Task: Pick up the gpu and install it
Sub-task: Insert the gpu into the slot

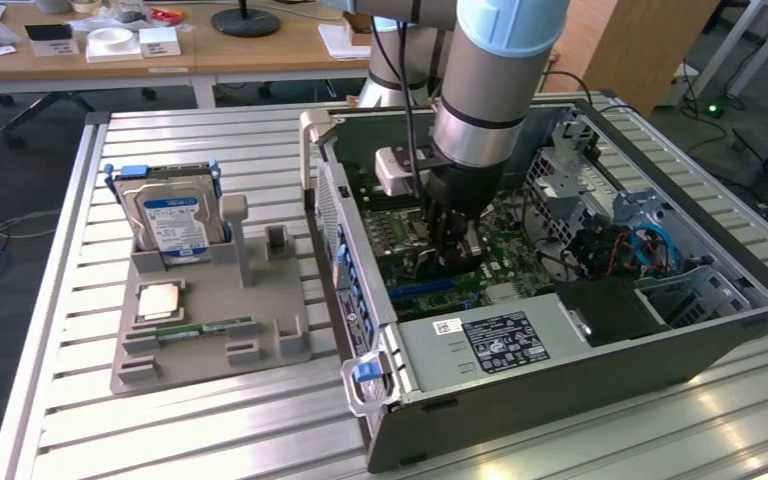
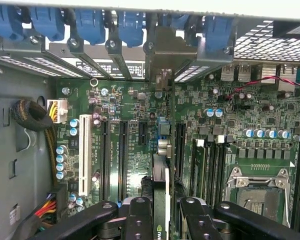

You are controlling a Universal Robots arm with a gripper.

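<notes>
I see gripper [image 2: 164, 205] clamped on gpu [image 2: 161, 187], card edge-on between fingers [image 2: 140, 217], low over motherboard [image 2: 130, 105] slots inside pc case [image 1: 704, 330]

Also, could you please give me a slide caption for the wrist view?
The gripper grips the gpu edge-on over the expansion slots of the motherboard.

The gpu [image 2: 161, 200] (upright) inside the case [image 1: 558, 400], over motherboard [image 2: 130, 100].

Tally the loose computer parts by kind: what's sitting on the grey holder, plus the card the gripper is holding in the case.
Hard drive: 1
Processor chip: 1
Memory stick: 1
gpu: 1
Total: 4
</notes>
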